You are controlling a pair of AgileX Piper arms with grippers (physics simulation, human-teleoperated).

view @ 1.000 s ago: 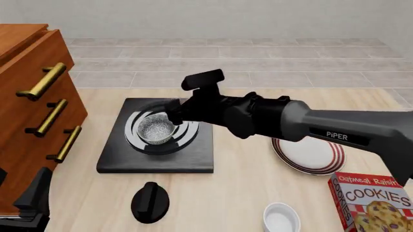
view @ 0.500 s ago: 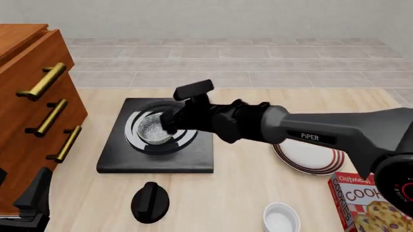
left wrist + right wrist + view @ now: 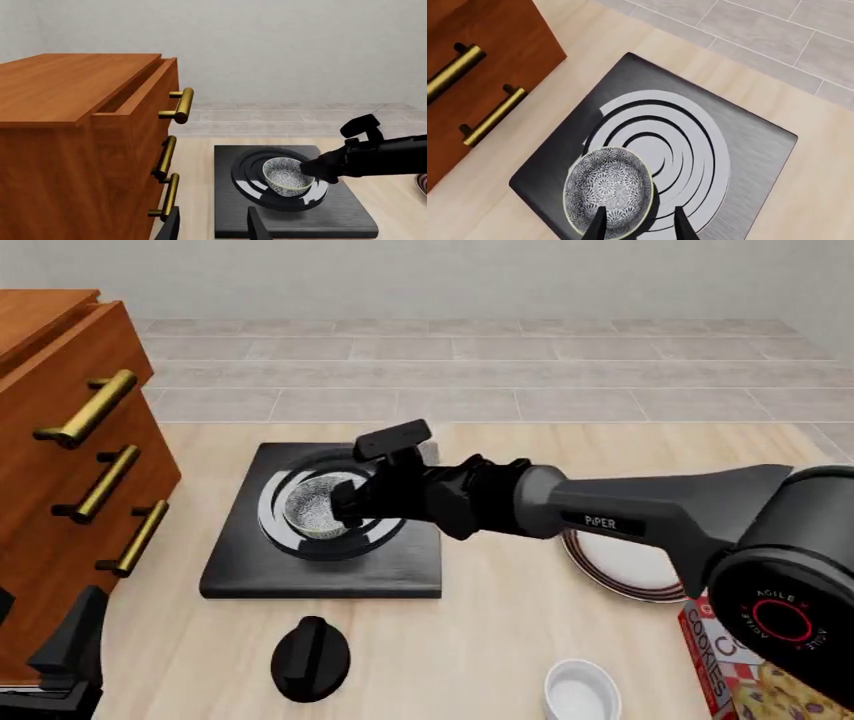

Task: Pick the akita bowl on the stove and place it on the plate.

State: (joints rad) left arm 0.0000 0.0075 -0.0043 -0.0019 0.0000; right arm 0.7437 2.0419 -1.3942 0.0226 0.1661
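Right gripper (image 3: 635, 224) is open w/ fingers straddling the near rim of the akita bowl (image 3: 608, 190), which sits on the stove (image 3: 747, 150), nothing held yet. Risk: thin rim pinch may tip or skid the bowl off the burner rings. Left gripper (image 3: 213, 225) open, idle. Count: 1 akita bowl, 1 stove, 1 plate (image 3: 627, 575), 1 knob (image 3: 310, 658), 1 white bowl (image 3: 583, 692).

Akita bowl (image 3: 608, 187): glazed ceramic look, fine speckled pattern inside, slight sheen, pale rim.
Stove (image 3: 747, 150) under right gripper (image 3: 637, 225): brushed dark metal look, streaky grain; burner rings (image 3: 694, 150) black, smooth, glossy in left wrist view.
Right gripper and arm (image 3: 641, 510): matt black-grey plastic look.
Counter (image 3: 534, 620): light wood, fine grain, matt.
Drawer cabinet (image 3: 73, 130): reddish varnished wood; handles (image 3: 181, 105) polished brass look.
Plate (image 3: 627, 565): smooth white glaze.
Knob (image 3: 310, 658): matt black.
Cookie box (image 3: 721, 660): printed cardboard.
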